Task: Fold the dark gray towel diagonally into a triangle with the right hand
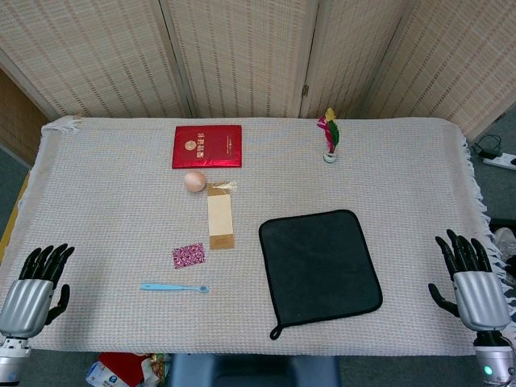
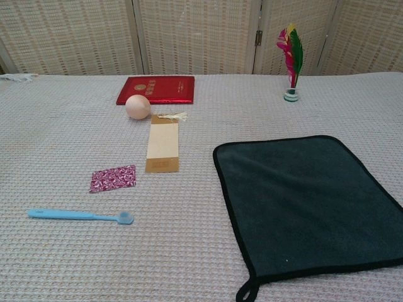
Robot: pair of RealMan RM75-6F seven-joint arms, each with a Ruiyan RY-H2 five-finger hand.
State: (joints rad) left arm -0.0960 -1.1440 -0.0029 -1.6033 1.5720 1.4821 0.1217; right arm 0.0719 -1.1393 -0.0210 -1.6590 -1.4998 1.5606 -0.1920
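The dark gray towel (image 1: 319, 269) lies flat and unfolded on the table, right of centre, with a black hem and a small loop at its near left corner; the chest view shows the towel (image 2: 305, 202) filling the lower right. My right hand (image 1: 472, 280) hovers over the table's near right edge, fingers spread and empty, well to the right of the towel. My left hand (image 1: 34, 289) hovers over the near left edge, fingers spread, holding nothing. Neither hand shows in the chest view.
A red booklet (image 1: 207, 146), an egg (image 1: 194, 181), a tan bookmark (image 1: 219, 216), a purple patterned square (image 1: 188, 255) and a blue toothbrush (image 1: 174, 287) lie left of the towel. A feather shuttlecock (image 1: 330, 139) stands behind it. A woven cloth (image 1: 113, 201) covers the table.
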